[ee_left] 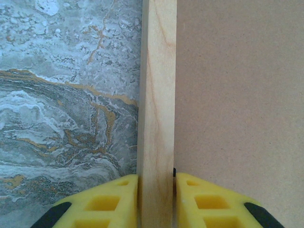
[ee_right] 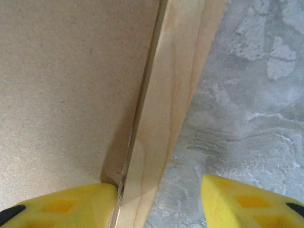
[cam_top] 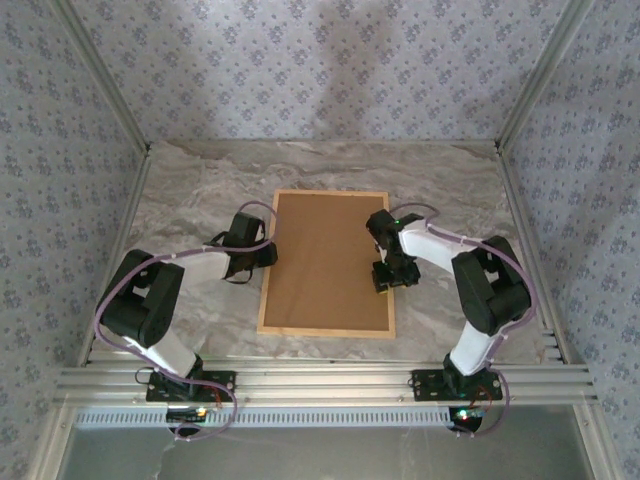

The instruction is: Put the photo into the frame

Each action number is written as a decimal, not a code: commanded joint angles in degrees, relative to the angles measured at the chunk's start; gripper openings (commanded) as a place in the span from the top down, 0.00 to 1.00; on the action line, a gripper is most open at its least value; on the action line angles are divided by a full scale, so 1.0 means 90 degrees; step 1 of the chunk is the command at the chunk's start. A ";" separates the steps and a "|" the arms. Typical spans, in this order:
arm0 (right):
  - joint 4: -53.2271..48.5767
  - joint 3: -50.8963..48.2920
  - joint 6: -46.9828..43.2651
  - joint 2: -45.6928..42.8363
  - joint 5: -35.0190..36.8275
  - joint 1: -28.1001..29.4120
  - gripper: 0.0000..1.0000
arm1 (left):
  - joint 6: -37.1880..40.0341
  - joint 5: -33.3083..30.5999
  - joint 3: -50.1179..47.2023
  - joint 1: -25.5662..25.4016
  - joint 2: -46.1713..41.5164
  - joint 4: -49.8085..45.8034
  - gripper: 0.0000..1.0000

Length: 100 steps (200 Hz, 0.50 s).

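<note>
The frame of light tan wood lies flat on the marble table, with a plain brown backing board inside its rails. The photo is hidden. My left gripper is shut on the frame's left rail, one yellow finger pressed against each side. My right gripper straddles the right rail and stands open. Its left finger rests on the backing board against the rail's inner edge. Its right finger hangs over the table, well apart from the rail.
Marble tabletop surrounds the frame on all sides, with patterned walls at the back and sides. An aluminium rail carrying both arm bases runs along the near edge, just below the frame's near rail.
</note>
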 commanded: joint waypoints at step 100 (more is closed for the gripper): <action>-0.0235 -0.0016 -0.0075 -0.0501 0.0002 -0.0051 0.45 | -0.0002 0.0340 -0.0139 -0.0106 0.0434 -0.0549 0.75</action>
